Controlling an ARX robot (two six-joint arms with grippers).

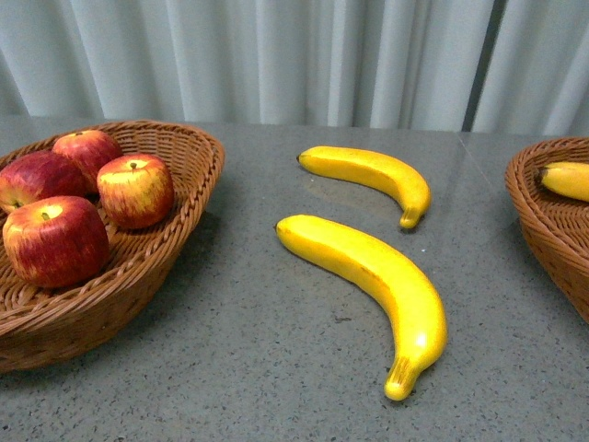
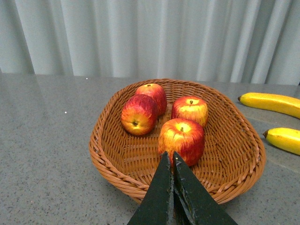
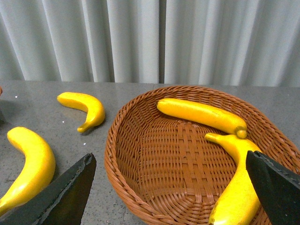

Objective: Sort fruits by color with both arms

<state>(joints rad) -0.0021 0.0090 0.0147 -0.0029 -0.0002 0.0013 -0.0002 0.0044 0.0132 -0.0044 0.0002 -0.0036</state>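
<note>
Red apples (image 2: 182, 139): I count four, all inside the left basket (image 2: 108, 164), packed close, stems up or tipped sideways.
Near banana (image 1: 377, 276): lying loose on the table (image 1: 230, 368) between the two baskets, with its brownish stem end towards me.
Far banana (image 1: 373, 173): also on the table, just behind the near one and apart from it, curved the same way.
Basket bananas (image 3: 201, 115): two lie in the right basket (image 3: 112, 154), one along the far wall and one against the side wall, their ends almost meeting.
Left gripper (image 2: 169, 154): clenched, the two black fingers pressed tip to tip with nothing between them. The tips line up with the nearest apple over the basket rim, and I cannot tell whether they touch it.
Right gripper (image 3: 168, 157): released and spread wide, holding nothing. My wrist camera shows the right basket between its fingers.
Backdrop: a pale pleated curtain (image 1: 276, 55) hangs behind the grey speckled table.
</note>
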